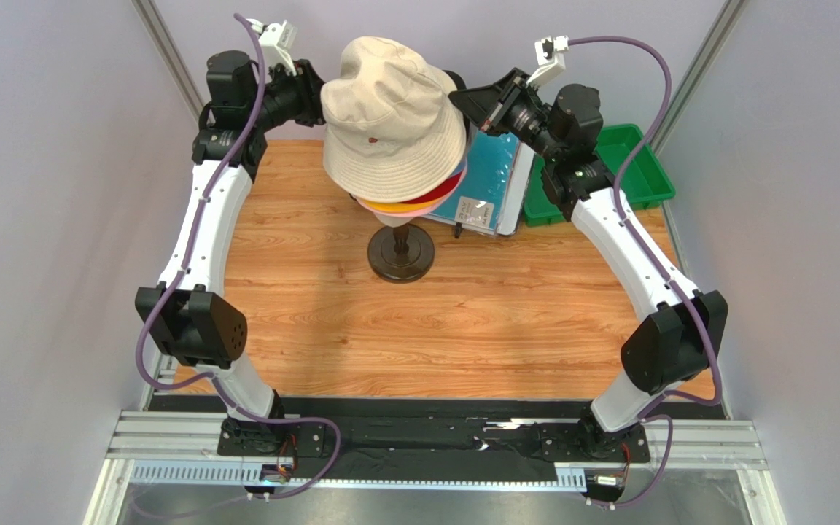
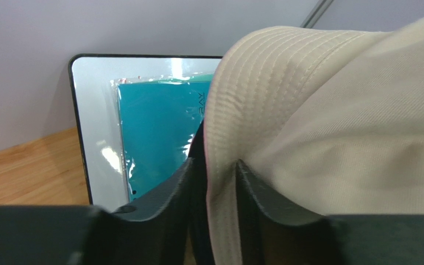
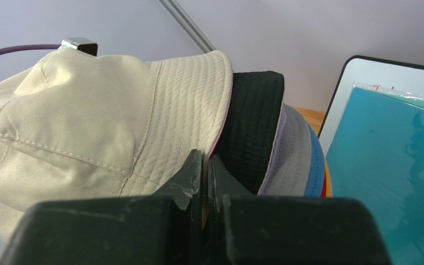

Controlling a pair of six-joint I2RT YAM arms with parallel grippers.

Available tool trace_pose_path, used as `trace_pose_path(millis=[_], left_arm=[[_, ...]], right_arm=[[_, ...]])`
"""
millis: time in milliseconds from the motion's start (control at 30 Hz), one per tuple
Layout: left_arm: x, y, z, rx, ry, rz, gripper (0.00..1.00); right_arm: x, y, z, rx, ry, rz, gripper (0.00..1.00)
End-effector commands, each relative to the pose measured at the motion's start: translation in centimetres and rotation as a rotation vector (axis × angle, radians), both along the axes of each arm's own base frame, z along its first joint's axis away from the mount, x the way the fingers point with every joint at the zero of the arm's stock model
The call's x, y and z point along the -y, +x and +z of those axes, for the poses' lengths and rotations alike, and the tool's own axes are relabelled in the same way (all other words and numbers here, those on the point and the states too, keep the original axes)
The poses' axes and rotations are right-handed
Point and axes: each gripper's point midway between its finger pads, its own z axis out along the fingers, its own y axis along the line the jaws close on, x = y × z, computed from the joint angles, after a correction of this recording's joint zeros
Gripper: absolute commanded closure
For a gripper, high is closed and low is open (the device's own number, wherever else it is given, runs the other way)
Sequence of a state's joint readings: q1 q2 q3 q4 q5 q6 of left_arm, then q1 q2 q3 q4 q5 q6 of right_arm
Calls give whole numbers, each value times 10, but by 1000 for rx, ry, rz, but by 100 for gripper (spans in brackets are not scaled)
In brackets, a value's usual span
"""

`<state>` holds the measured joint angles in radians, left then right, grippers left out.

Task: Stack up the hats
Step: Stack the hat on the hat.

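The right hand (image 3: 204,161) is clenched on the beige hat (image 1: 392,109), a fold of its brim nipped flat between the fingers. Across the crown, the left hand (image 2: 214,165) has its fingers parted with the same brim lying between them, so I'd call that one released.

The beige hat sits crown up on top of the pile, over the mannequin head, which is hidden but for its pale neck, stem and dark base (image 1: 400,254) on the counter (image 1: 446,317). Beneath its rim peek the black hat (image 3: 253,121), the lavender hat (image 3: 293,154) and the blue hat (image 3: 315,165), with brighter brims showing lower down.

Taking floppy cloth at two opposite points of the brim looks meant to keep it spread so it settles squarely over the others. To my eye it is seated, and only the right-hand pinch remains to let go.

Both arms rise from the near edge, elbows bowed wide. Their forearms fold inward and their wrists sit high at the far side, flanking the hat level with its brim.
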<state>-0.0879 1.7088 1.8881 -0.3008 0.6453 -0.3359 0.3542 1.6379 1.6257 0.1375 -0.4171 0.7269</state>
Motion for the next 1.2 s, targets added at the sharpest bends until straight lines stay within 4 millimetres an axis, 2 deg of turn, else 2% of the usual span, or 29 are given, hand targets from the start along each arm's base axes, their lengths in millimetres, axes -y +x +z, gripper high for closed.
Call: trace_pose_path(millis=[0,67,100,133,233,300,367,400,433,467,500,533,600,633,667,700,767,800,833,900,933,967,1000,1067,1167], left_arm=[[4,-19,-22,-104,1,-17,49],[-1,-25,-17,-93,2,15,44],[-3,-26,-17,-96,7,31,35],[-7,-26,-18,-102,11,56,33],[-28,-30,-17,-140,8,175,21],[-54,-34,-19,-162,-18,274,15],[-71,-45,-26,-210,-70,355,14],[-96,-46,-27,-206,-86,420,13],[-104,-57,-31,-206,-87,450,12],[-120,-60,-33,-197,-72,515,11],[-125,-66,-37,-197,-52,542,7],[-134,-75,-38,-176,-12,584,6],[-139,-84,-43,-171,30,602,6],[-140,-91,-42,-163,40,606,6],[-140,-96,-43,-167,52,604,5],[-141,-100,-43,-162,68,606,5],[-143,-110,-43,-156,91,613,5],[-144,-114,-41,-144,107,615,5],[-146,-119,-41,-136,116,624,5],[-148,-127,-40,-118,139,631,4],[-151,-133,-40,-109,145,648,4],[-153,-135,-39,-99,152,656,4],[-154,-142,-39,-83,164,662,4],[-156,-147,-39,-60,178,673,3],[-158,-159,-38,-7,203,678,3]], right_arm=[[-6,-5,-126,-359,-185,36,100],[-9,-7,-123,-353,-191,28,100],[-7,-6,-124,-355,-198,16,100],[-6,-5,-128,-364,-212,8,100],[-4,-4,-133,-375,-218,-7,100],[-3,-4,-136,-380,-224,-14,100],[0,-4,-134,-376,-227,-30,100],[0,-4,-131,-371,-229,-31,100],[1,-4,-131,-368,-236,-35,100],[3,-3,-125,-352,-244,-42,98],[3,-4,-124,-350,-249,-47,95],[4,-3,-122,-346,-249,-54,88],[4,-3,-116,-326,-252,-55,81],[5,-4,-114,-320,-252,-52,72],[4,-4,-110,-312,-247,-49,67],[2,-6,-105,-297,-241,-38,57],[2,-7,-99,-279,-236,-31,46],[2,-9,-92,-260,-233,-29,37],[3,-9,-89,-255,-232,-32,33],[9,-9,-80,-235,-230,-62,28],[13,-9,-77,-233,-230,-79,20],[19,-6,-75,-231,-229,-99,18],[25,-8,-69,-226,-218,-115,8],[40,-7,-68,-236,-204,-144,5],[62,-17,-50,-192,-170,-181,0]])
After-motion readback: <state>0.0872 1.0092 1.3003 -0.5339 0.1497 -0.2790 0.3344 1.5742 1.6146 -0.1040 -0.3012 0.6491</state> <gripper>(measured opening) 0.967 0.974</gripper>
